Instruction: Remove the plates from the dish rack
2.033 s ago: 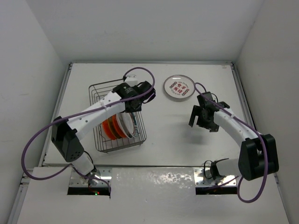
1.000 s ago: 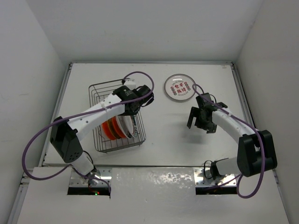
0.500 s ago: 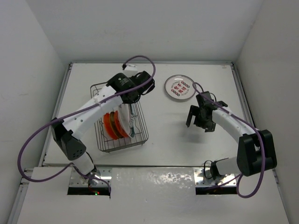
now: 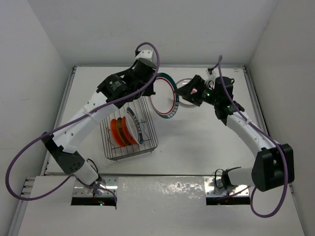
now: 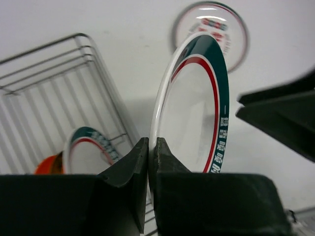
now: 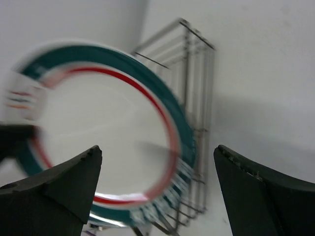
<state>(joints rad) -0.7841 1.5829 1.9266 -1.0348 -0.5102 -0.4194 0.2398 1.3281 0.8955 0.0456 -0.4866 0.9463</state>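
My left gripper is shut on the rim of a white plate with green and red rim bands, held upright in the air to the right of the dish rack. The left wrist view shows the jaws pinching this plate edge-on. My right gripper is open and faces the held plate, close to it, not touching. In the right wrist view the plate fills the space ahead of the open gripper. In the rack stand another green-rimmed plate and orange plates.
A white plate with red motifs lies flat on the table, mostly hidden under my right gripper; it also shows in the left wrist view. The left arm's purple cable loops above the rack. White walls enclose the table.
My left gripper has lifted the green-rimmed plate out of the rack and carried it up and right. My right gripper has swung up and left to face it.
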